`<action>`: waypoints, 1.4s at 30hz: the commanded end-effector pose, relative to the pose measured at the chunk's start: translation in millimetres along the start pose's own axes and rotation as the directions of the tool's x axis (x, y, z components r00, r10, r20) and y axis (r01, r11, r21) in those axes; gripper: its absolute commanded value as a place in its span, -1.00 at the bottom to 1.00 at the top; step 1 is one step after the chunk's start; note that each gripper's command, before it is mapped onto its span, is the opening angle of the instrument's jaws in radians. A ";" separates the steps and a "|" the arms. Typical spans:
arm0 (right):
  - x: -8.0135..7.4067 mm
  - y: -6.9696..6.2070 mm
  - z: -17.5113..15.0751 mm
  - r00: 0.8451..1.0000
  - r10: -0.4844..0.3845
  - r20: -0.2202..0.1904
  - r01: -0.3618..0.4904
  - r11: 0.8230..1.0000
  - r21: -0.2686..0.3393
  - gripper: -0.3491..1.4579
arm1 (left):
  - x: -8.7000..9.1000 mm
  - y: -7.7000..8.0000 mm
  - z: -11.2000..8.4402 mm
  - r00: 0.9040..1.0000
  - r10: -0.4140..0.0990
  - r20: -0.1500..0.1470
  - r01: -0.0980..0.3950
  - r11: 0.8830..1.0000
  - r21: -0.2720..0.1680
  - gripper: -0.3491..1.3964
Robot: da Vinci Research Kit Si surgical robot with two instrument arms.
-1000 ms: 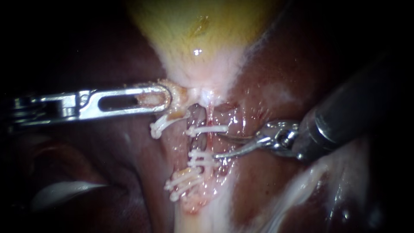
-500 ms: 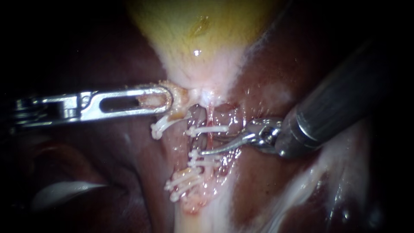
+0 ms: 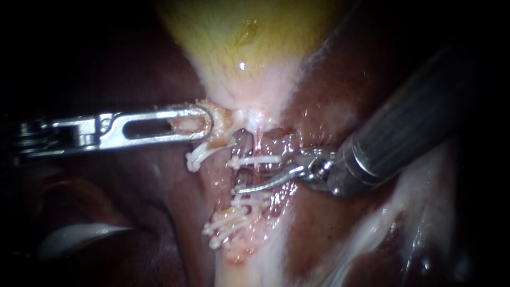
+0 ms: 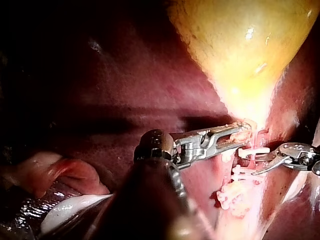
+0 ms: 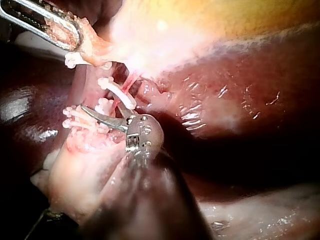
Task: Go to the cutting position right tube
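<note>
Right instrument [image 3: 249,179]: jaws narrowly apart.
Right tube [image 3: 258,144]: lay between those jaws, clips [image 3: 255,159] either side; I judged it soft, slick, easily torn.
Left instrument [image 3: 204,123]: jaws clamped the gallbladder neck [image 3: 236,112].

Right instrument [image 3: 252,180] between 2 clips [image 3: 257,159]

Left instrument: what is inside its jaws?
The left instrument grips a pale stub of tissue below the gallbladder; some shows through the jaw's slot. How deep it reaches is covered by the jaw.
</note>
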 end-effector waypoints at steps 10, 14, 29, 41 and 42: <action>0.4 -1.5 0.0 0.998 -0.036 -0.061 0.043 0.990 0.131 0.95 | -0.1 0.3 0.0 1.000 0.000 -0.002 0.000 1.000 0.002 -1.00; 0.6 -1.8 0.1 0.997 -0.036 -0.072 0.046 0.989 0.142 0.95 | -0.1 0.3 0.0 1.000 0.000 -0.002 0.000 1.000 0.002 -1.00; 2.0 -0.9 2.9 0.943 -0.310 -0.122 0.318 0.947 0.047 0.95 | -0.1 0.3 0.0 1.000 0.001 -0.001 -0.001 1.000 0.002 -1.00; 2.1 0.3 4.4 0.905 -0.387 -0.173 0.398 0.917 0.027 0.93 | -0.1 0.3 0.1 1.000 0.001 -0.001 -0.001 1.000 0.002 -1.00; 2.3 0.4 4.5 0.905 -0.387 -0.180 0.397 0.918 0.024 0.91 | -0.1 0.3 0.1 1.000 0.001 -0.001 -0.001 1.000 0.002 -1.00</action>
